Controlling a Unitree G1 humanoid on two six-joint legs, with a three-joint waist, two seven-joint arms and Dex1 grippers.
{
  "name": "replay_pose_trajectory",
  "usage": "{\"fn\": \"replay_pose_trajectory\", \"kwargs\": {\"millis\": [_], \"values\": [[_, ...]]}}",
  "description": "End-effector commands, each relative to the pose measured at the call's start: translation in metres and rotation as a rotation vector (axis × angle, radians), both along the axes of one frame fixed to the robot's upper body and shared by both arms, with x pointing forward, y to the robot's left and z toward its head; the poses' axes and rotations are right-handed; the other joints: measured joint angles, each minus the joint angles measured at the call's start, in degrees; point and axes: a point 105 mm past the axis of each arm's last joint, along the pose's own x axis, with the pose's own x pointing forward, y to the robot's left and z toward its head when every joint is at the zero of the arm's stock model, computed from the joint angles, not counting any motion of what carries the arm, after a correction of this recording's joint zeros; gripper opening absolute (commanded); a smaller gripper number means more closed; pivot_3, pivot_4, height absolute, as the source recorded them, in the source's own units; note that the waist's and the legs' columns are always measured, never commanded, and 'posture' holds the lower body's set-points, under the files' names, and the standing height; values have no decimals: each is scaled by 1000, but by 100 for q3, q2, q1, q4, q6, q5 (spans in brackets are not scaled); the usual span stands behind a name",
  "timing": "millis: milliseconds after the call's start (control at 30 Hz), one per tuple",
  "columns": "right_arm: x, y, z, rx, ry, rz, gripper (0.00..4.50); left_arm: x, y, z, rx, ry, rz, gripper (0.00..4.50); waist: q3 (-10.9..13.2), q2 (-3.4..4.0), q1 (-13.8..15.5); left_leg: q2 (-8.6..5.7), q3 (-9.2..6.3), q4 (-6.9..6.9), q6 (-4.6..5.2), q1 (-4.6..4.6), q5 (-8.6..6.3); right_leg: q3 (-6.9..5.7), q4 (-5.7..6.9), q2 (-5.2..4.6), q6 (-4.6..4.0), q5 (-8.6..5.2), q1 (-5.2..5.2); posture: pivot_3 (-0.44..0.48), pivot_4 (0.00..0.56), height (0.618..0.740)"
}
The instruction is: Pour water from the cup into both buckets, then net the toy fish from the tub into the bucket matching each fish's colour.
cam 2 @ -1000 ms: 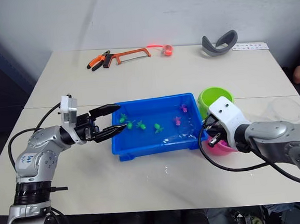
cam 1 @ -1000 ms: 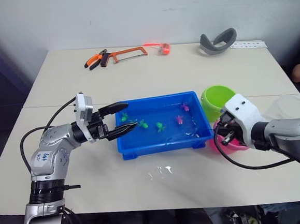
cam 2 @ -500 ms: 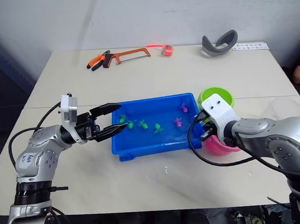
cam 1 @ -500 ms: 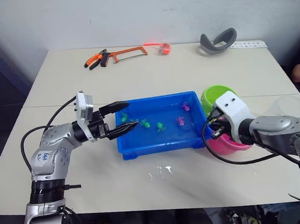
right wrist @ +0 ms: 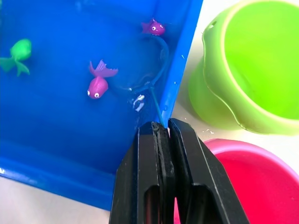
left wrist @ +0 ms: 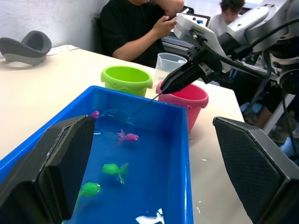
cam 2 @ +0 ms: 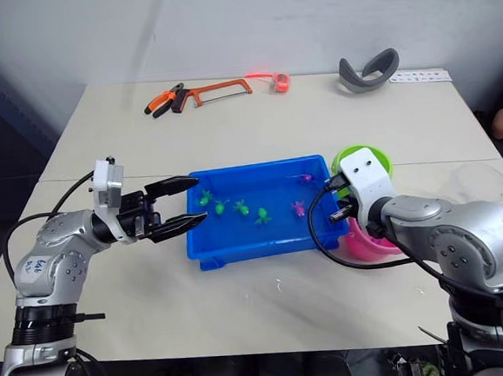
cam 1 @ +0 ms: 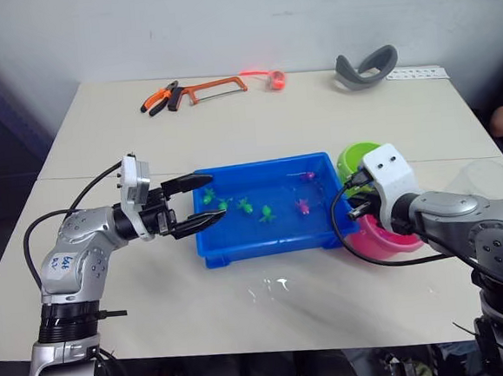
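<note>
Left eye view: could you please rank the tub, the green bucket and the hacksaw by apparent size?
1. Tub, clearly largest.
2. Hacksaw and green bucket: unsure; the saw spans wider, but it lies farther from the camera and is thin.

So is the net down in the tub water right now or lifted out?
In the water. The net hoop sits submerged at the tub wall beside a pink fish, its handle pinched in the right gripper.

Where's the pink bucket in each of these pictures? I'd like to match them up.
Left eye view: the pink bucket sits at the tub's right end, partly behind the robot's right arm.
Right eye view: same spot, again partly behind that arm.
Left wrist view: just outside the tub's far corner.
Right wrist view: right beside the right gripper.
Shared landmark: the green bucket next to it.
</note>
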Motion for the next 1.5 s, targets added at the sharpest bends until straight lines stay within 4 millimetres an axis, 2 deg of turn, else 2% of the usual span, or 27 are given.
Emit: {"fn": "replay_pose_trajectory", "kwargs": {"millis": [33,167,467,733,933,1100,1500], "values": [[-1,-4,6,-9,-29,-22,0,-6,3,10,-3,-44,-27,4423,0,0,-1,0,5,0,0,0,0,4,6,3,0,0,-4,0,150,740],[-1,7,5,56,-5,30,0,-4,8,9,0,-42,-29,4423,0,0,-15,-1,17,0,-1,-8,5,15,23,5,0,0,-25,0,150,740],[4,11,5,144,28,38,0,-3,15,2,-6,-40,-24,4423,0,0,-31,0,23,-1,-2,-9,8,23,30,6,0,0,-33,0,150,740],[13,6,6,183,20,-42,0,-4,13,2,-14,-43,-17,4423,0,0,-62,0,23,-1,-2,-10,8,26,31,2,0,0,-35,0,150,740],[20,15,5,326,30,-70,0,-4,7,7,-12,-50,-15,4423,0,0,-102,0,23,-2,-2,-11,8,27,33,2,0,0,-36,0,150,740],[19,22,4,395,56,-51,0,-3,6,9,-11,-54,-11,4423,0,0,-153,0,24,-2,0,-12,9,29,35,3,0,0,-38,0,150,740],[9,21,3,397,132,10,0,-2,0,13,-17,-60,-11,4423,0,0,-153,0,26,-5,1,-13,10,32,35,-14,-1,0,-42,0,150,740]]}}
